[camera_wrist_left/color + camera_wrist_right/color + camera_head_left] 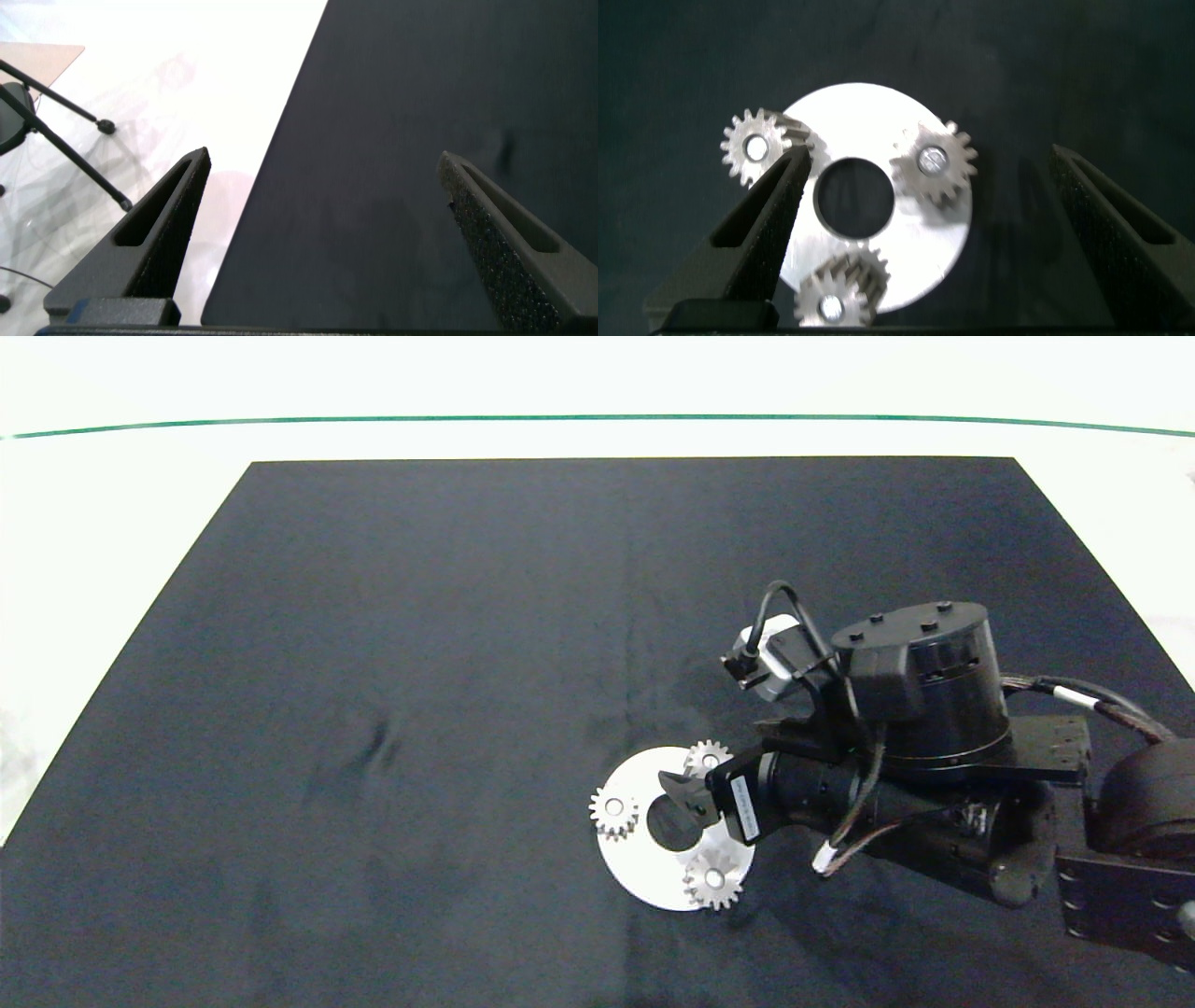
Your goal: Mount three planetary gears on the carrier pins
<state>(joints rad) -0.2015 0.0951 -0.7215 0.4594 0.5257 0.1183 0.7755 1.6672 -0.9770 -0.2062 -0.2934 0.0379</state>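
A: Nearest us, the right end effector [920, 233] hangs over the carrier disc [924, 243], its grey fingers [771, 210] spread wide and gripping nothing.

B: And the disc lies flat on the dark mat [420, 663] covering the bench [112, 504], with three planetary gears [936, 165] on it, each sitting on its own carrier pin.

A: One carrier pin [931, 160] shows as a bright tip in a gear's bore. From the head view the gears ring the centre hole [674, 826] in a triangle.

B: One finger overlaps the disc just beside a gear; whether it touches, I cannot tell.

A: Farther off, the left end effector [322, 210] hovers at the mat's edge, fingers wide apart, empty.
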